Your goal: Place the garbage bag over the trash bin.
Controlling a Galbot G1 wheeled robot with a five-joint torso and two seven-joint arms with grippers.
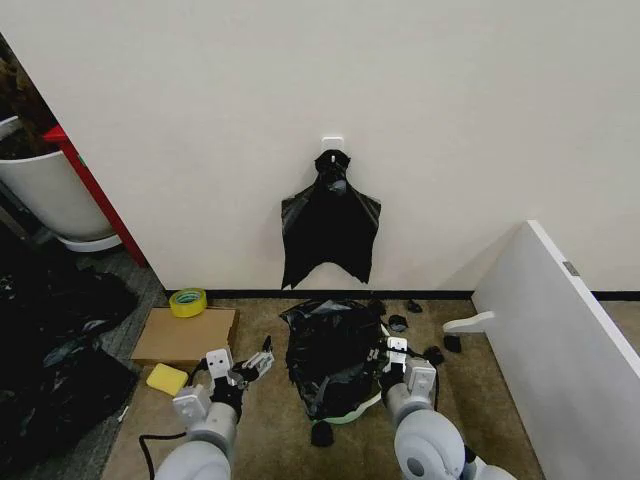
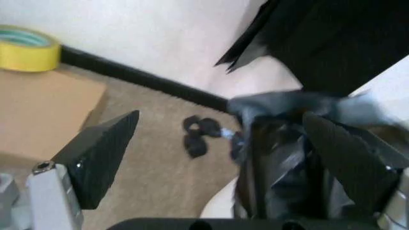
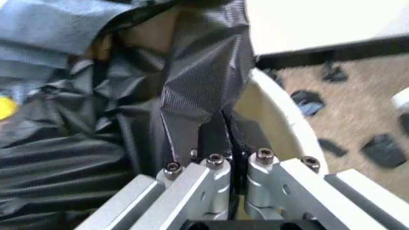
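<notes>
we see the garbage bag (image 1: 333, 352) draped over the trash bin (image 1: 352, 413) on the carpet below the wall. our right end effector (image 1: 392, 355) is clenched on the bag's edge; our left end effector (image 1: 251, 366) hangs released just beside the bag.

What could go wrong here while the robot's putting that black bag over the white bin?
The right gripper pinches the thin, crinkled black plastic garbage bag at the rim of the round white plastic trash bin; pulling could tear the film or tip the bin. The left gripper is open beside the bag, so one side is unheld and may slide off.
</notes>
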